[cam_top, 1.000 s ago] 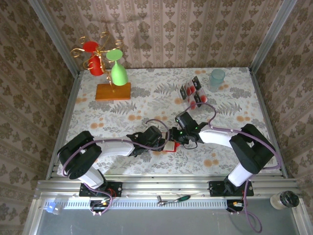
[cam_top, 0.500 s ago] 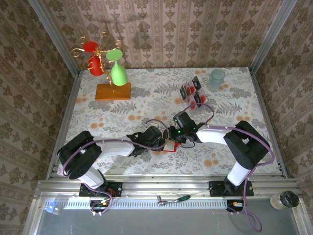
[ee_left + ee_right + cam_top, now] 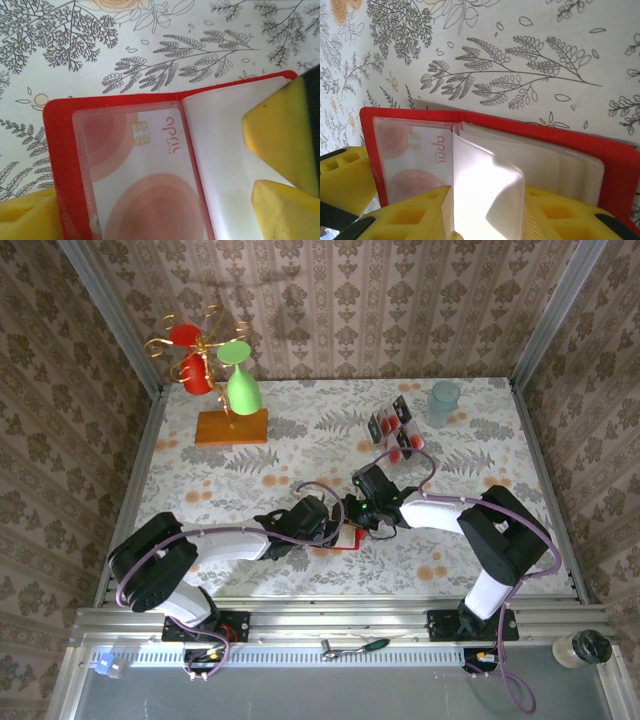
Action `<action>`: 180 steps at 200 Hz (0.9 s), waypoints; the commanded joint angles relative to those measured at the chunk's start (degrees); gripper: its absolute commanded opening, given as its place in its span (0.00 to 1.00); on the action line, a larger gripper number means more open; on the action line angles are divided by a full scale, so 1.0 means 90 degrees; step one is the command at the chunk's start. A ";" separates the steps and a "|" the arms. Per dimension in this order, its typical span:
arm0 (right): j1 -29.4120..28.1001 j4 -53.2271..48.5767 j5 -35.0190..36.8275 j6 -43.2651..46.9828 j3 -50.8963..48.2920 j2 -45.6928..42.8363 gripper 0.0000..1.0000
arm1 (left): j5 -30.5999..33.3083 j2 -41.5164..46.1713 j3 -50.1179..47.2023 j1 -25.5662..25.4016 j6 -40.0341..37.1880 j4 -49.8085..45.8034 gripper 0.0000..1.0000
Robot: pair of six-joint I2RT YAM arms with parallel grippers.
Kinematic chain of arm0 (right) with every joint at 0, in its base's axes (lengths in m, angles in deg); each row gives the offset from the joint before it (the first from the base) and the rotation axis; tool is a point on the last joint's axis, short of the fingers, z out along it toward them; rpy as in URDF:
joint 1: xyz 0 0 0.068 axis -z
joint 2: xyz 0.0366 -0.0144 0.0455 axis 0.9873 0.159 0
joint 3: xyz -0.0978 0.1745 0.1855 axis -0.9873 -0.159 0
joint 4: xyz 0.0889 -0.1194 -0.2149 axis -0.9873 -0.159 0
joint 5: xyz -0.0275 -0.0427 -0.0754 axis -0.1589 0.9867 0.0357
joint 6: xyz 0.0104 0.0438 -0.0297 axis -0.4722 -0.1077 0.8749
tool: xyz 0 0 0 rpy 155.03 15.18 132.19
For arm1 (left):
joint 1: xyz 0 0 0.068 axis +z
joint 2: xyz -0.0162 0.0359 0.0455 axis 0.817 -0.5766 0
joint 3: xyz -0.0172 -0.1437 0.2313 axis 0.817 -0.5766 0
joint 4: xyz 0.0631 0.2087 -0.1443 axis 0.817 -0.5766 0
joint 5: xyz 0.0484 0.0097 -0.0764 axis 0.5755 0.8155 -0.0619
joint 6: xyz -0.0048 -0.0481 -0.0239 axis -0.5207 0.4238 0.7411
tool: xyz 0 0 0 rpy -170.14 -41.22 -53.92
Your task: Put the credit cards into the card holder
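Reach toward the spare cards is what the next move turns on. The red card holder (image 3: 54, 160) lies open on the tabletop (image 3: 300, 440) between the two arms, and in the right wrist view its spread runs from 9 to 3 o'clock. One credit card (image 3: 145, 185) sits under the clear window of the 9 o'clock half.

In the top view the left pincer (image 3: 333, 527) comes in from 8 o'clock. Its jaws are spread wide and grip nothing, and it seems to be drawing off the holder. The right pincer (image 3: 485, 215) is drawn partway in around a clear pocket leaf (image 3: 490, 185), which curls up between its fingers; I judge this a pinch that lifts the leaf.

The other credit cards (image 3: 388, 425) stand in a clear plastic rack (image 3: 412, 440) at 1 o'clock from the holder, well apart, on the right arm's side. The right arm is therefore the nearer one to fetch a card, while the left can steady the holder.
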 commanded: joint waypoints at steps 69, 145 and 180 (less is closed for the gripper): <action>-0.0112 -0.0271 -0.0143 -0.0176 0.0177 -0.0379 0.42 | 0.0227 0.1253 -0.0205 0.0122 -0.0007 -0.0492 0.93; -0.0500 -0.0282 -0.0104 -0.0435 0.0831 0.0157 0.46 | 0.0090 0.2605 -0.0474 0.1080 -0.0040 -0.1105 0.96; -0.0671 -0.0290 -0.0067 -0.0488 0.1275 0.0712 0.46 | -0.0011 0.3095 -0.0598 0.1460 -0.0108 -0.1282 0.96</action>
